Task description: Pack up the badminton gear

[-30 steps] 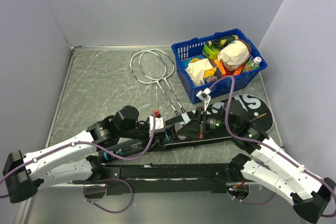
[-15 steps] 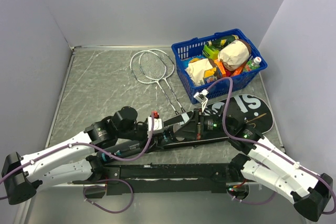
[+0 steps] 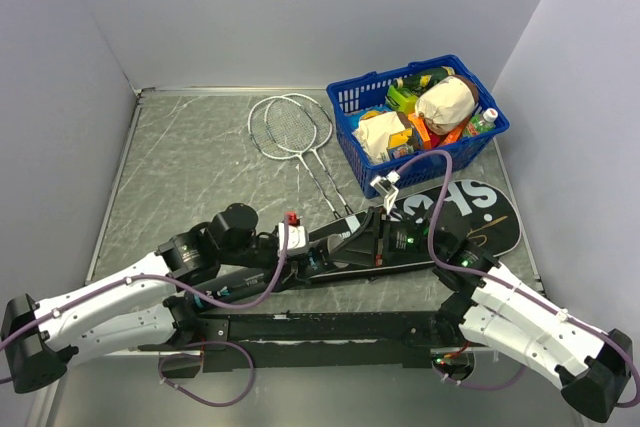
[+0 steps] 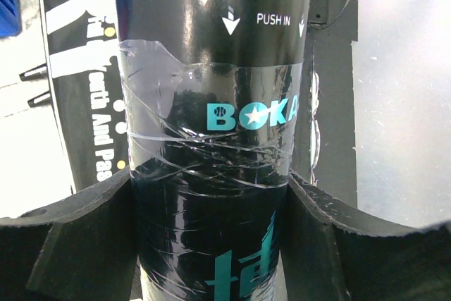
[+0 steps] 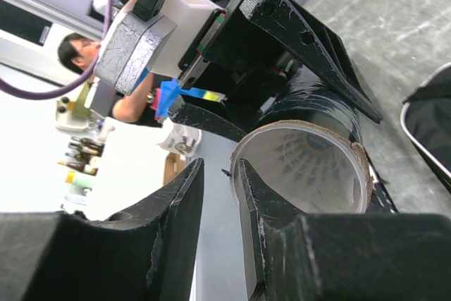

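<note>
right hand point(image 5: 220, 168) has just parted its fingers at the mouth of the tube point(image 4: 211, 68) and holds nothing; a shuttlecock point(image 5: 310, 156) sits inside. left hand point(image 4: 211, 192) grips the tube above the bag point(image 3: 470, 209). judged loaded; rackets point(image 3: 290, 127) lie unpacked on the desk point(image 3: 190, 177).

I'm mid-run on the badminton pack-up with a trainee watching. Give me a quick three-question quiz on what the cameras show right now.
1. True or false: both rackets are already packed away.
2. Which end effector grips the dark tube? A) left B) right C) neither
3. Fill in: in the right wrist view, the tube's open mouth shows a white ____ inside.

Key
1. False. They lie on the table beside the blue basket.
2. A. The left end effector has a finger on each side of the tube.
3. shuttlecock
</note>
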You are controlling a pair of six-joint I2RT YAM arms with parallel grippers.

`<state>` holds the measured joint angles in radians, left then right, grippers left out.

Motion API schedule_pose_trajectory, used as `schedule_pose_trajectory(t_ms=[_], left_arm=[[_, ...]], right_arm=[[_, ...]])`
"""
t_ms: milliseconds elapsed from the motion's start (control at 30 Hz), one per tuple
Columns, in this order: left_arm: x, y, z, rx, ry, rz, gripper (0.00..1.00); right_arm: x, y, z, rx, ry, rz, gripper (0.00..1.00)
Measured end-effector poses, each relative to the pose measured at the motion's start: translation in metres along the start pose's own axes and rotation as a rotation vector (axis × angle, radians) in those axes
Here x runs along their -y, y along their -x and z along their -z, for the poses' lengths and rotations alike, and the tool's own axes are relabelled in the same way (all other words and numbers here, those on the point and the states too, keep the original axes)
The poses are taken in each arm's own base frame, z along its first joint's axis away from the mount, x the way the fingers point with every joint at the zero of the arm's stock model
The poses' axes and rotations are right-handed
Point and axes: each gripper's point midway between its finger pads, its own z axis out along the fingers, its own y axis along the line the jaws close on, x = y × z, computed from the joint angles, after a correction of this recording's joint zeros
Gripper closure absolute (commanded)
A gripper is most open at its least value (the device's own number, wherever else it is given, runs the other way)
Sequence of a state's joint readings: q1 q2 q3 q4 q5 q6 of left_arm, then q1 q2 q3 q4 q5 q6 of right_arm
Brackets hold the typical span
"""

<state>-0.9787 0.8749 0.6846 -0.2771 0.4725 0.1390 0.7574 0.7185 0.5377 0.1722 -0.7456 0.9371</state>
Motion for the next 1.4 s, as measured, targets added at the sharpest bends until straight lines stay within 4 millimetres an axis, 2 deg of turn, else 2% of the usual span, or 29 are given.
schedule_pose_trajectory(t_ms=[667,1200,1400], left_arm=[[0.001,0.003,0.009,0.031,0.023,-0.015,0.99],[-0.002,-0.003,0.011,0.014,0.048,-0.002,0.99],[-0.004,-0.002,0.013,0.021,0.064,0.0,0.99]], right_arm=[[0.005,0.007,-0.005,0.122,0.092,-0.07,0.62],[0.038,0.023,-0.01,0.248,-0.032,-0.13,0.64],[0.046,0.022,-0.006,0.267,-0.062,-0.137,0.71]])
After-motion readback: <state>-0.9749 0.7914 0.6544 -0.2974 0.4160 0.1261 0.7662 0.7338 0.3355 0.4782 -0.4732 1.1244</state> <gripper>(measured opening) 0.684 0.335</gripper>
